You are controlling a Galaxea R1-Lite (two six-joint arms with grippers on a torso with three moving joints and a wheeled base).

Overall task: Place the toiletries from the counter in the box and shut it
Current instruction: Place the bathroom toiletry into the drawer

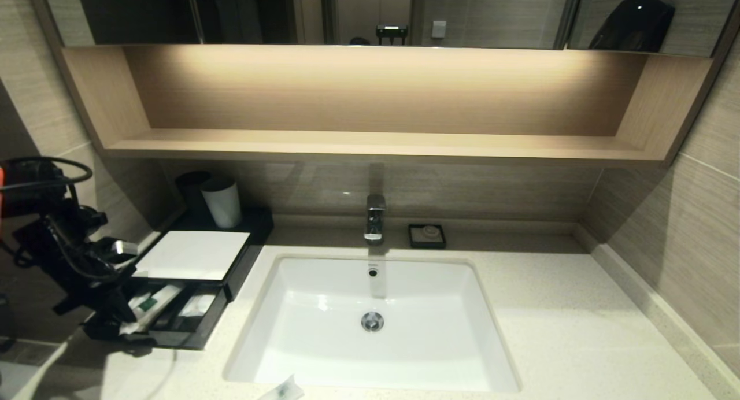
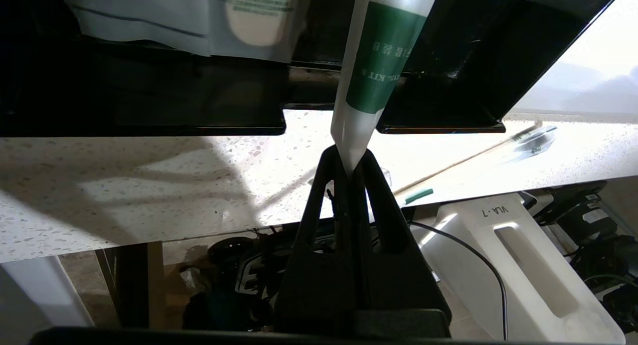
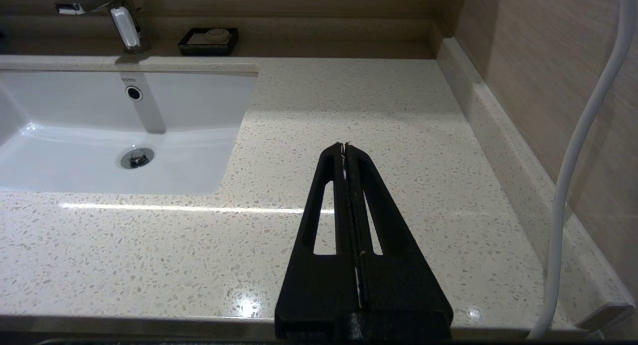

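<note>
The black box (image 1: 245, 255) with its white top panel stands at the counter's (image 1: 549, 307) back left, its front drawer (image 2: 149, 110) pulled out. My left gripper (image 2: 350, 168) (image 1: 128, 322) is at the drawer's front, shut on the tip of a translucent toiletry packet with a green label (image 2: 379, 61) (image 1: 153, 303). That packet reaches through the notch in the front wall into the drawer. Another packet (image 2: 199, 16) lies inside. One more packet (image 1: 283, 390) (image 2: 533, 140) lies on the counter's front edge. My right gripper (image 3: 345, 148) hovers shut and empty over the counter right of the basin.
The white basin (image 1: 324, 307) is set in the middle of the counter, with the faucet (image 1: 374, 218) behind it. A small black soap dish (image 1: 426, 236) sits at the back wall. A white cup (image 1: 221, 202) stands on the back part of the box. A wall bounds the right.
</note>
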